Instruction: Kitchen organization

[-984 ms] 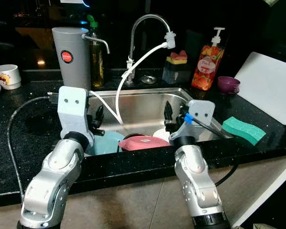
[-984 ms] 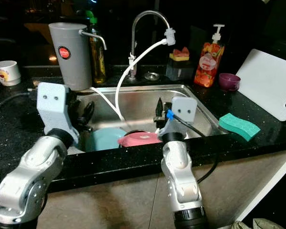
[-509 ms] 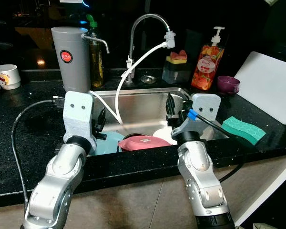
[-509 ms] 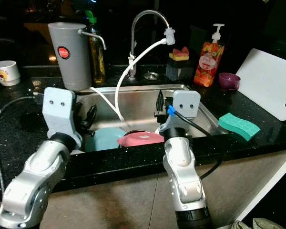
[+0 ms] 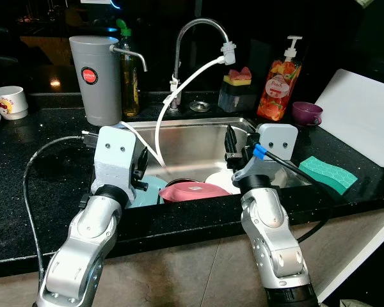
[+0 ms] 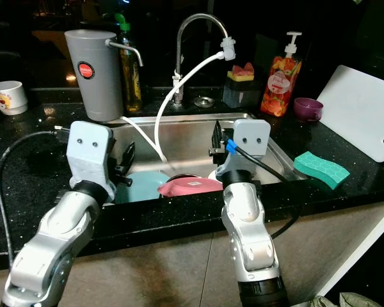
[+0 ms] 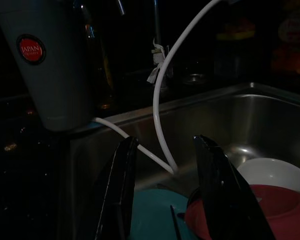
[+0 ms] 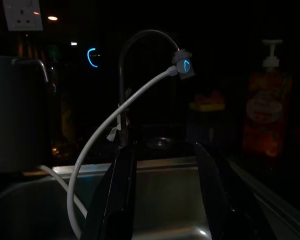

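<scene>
— Hovering over the sink [image 5: 198, 125], are you?

— Yes. Both my arms are at its front edge. My left fingers [image 7: 125, 185] stand apart, empty, above the teal plate [image 5: 148, 189] in the front left of the sink. My right fingers [image 8: 210, 195] are apart too, empty, over the white bowl [image 5: 221, 180] toward the sink's right.

— Where are the dishes?

— In the sink: a red bowl [image 5: 193, 191] sits at the front middle, between plate and white bowl, below the tap [image 5: 195, 38] and its white hose [image 5: 179, 89].

— Which step is this?

— Reaching in, I judge; nothing is gripped yet. Next I should lower one hand onto a dish's rim, avoiding the hose.
</scene>
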Available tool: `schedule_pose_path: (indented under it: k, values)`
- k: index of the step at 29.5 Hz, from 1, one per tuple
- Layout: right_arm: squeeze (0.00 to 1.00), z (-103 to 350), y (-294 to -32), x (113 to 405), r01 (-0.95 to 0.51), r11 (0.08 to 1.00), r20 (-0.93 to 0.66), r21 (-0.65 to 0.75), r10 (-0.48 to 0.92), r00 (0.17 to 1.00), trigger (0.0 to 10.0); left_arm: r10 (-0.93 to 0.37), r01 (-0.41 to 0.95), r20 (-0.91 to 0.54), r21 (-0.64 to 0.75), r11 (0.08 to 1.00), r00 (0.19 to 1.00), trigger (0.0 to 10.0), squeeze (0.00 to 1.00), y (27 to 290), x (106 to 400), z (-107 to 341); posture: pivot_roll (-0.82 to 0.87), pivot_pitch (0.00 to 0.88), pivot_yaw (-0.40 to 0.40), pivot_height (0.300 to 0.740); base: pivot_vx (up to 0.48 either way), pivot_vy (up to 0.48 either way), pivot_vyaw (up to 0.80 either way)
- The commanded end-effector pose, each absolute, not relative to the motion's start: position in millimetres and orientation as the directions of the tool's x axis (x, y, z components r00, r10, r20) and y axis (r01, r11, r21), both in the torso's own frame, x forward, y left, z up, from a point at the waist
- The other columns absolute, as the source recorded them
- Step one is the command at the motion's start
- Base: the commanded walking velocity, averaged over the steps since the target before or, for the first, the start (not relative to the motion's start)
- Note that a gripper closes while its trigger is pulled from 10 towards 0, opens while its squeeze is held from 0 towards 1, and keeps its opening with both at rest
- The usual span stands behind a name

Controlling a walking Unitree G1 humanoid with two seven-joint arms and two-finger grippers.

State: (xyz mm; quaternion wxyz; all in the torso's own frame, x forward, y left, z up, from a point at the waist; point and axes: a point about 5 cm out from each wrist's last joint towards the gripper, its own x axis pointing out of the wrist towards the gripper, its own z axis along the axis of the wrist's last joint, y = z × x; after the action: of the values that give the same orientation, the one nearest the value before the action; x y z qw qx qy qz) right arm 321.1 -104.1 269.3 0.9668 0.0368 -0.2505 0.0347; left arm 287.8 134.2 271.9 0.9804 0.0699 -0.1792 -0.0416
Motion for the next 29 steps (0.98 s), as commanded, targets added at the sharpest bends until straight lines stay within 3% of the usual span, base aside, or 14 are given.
schedule_pose_path:
  k: [1,29]
  values:
    - [0.00,272.9,-109.3,319.8,-0.063,0.997,0.494,0.049,0.031,0.869,10.0,-0.113,0.062,0.351,0.154,0.986,0.929,10.0,0.00,132.7,286.9,272.4,0.18,0.099,-0.073,0.740,0.000,0.000,0.00]
    - [0.00,274.0,-113.5,319.3,-0.046,0.998,0.487,0.049,0.016,0.873,10.0,-0.125,0.061,0.358,0.187,0.980,0.925,10.0,0.00,133.3,286.5,271.5,0.18,0.103,-0.069,0.740,0.000,0.000,0.00]
